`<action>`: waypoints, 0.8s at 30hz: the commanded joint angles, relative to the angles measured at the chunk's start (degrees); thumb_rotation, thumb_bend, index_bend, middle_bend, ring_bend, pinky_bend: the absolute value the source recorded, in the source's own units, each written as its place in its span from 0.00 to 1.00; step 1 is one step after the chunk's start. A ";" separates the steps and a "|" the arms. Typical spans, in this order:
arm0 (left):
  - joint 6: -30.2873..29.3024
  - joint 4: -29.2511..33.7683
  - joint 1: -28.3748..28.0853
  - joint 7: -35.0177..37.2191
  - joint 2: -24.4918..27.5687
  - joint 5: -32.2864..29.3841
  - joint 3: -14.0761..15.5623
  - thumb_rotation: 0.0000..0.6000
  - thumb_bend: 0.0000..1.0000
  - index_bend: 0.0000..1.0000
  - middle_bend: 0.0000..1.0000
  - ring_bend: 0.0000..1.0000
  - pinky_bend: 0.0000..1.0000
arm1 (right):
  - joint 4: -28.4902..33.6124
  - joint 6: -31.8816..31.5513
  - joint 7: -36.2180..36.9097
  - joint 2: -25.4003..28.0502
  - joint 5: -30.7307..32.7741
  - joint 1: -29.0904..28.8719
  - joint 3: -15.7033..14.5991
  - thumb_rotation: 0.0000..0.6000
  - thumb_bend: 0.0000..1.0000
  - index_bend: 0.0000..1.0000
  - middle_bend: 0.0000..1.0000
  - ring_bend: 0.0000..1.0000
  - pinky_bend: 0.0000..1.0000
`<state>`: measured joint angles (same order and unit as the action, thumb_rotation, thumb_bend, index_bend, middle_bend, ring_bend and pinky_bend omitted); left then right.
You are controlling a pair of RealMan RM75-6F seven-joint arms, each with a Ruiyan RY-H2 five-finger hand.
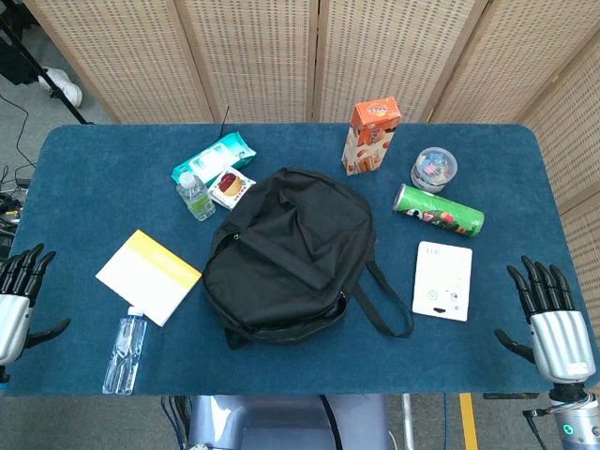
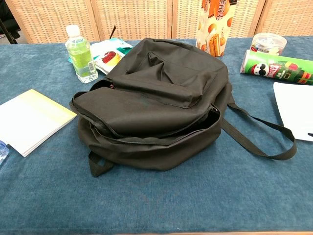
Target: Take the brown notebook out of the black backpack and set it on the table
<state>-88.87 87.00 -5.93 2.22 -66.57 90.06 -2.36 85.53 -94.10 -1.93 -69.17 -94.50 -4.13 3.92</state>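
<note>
The black backpack (image 1: 286,253) lies flat in the middle of the blue table (image 1: 84,187), its strap (image 1: 380,305) trailing to the right. In the chest view the backpack (image 2: 156,103) faces me with its main zipper partly undone along the front edge. The brown notebook is hidden from both views. My left hand (image 1: 21,300) hovers at the table's left front edge, fingers spread, holding nothing. My right hand (image 1: 551,314) hangs at the right front edge, also spread and empty. Neither hand touches the bag.
A yellow-and-white pad (image 1: 148,277) and a lying water bottle (image 1: 125,352) sit left of the bag. Behind it are a small green bottle (image 1: 195,197), a wipes pack (image 1: 214,157) and a snack packet (image 1: 231,187). An orange carton (image 1: 370,138), round tub (image 1: 434,169), green chip can (image 1: 438,210) and white box (image 1: 442,280) stand right.
</note>
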 commanded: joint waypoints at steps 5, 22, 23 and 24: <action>-0.17 0.02 0.06 -0.66 -0.27 -0.13 -0.10 1.00 0.05 0.00 0.00 0.00 0.08 | 0.35 0.43 0.01 0.11 -1.26 -0.22 -0.83 1.00 0.00 0.04 0.00 0.00 0.00; 0.49 -0.89 -0.10 -1.44 -1.42 -2.05 -0.98 1.00 0.05 0.00 0.00 0.00 0.08 | 17.25 26.96 -8.42 1.26 -10.84 -18.95 -0.68 1.00 0.00 0.04 0.00 0.00 0.00; 0.49 -1.01 -0.09 -1.45 -1.49 -2.21 -1.06 1.00 0.05 0.00 0.00 0.00 0.08 | 18.26 29.08 -9.02 0.80 -9.94 -20.12 -0.20 1.00 0.00 0.04 0.00 0.00 0.00; 0.44 -1.19 -0.06 -1.52 -1.59 -2.36 -1.15 1.00 0.05 0.00 0.00 0.00 0.08 | 19.52 32.13 -9.75 -0.16 -8.60 -21.87 0.47 1.00 0.00 0.04 0.00 0.00 0.00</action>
<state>-88.43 85.90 -6.00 0.72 -68.10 87.77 -3.45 99.71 -70.69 -8.17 -67.37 -105.22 -20.12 2.41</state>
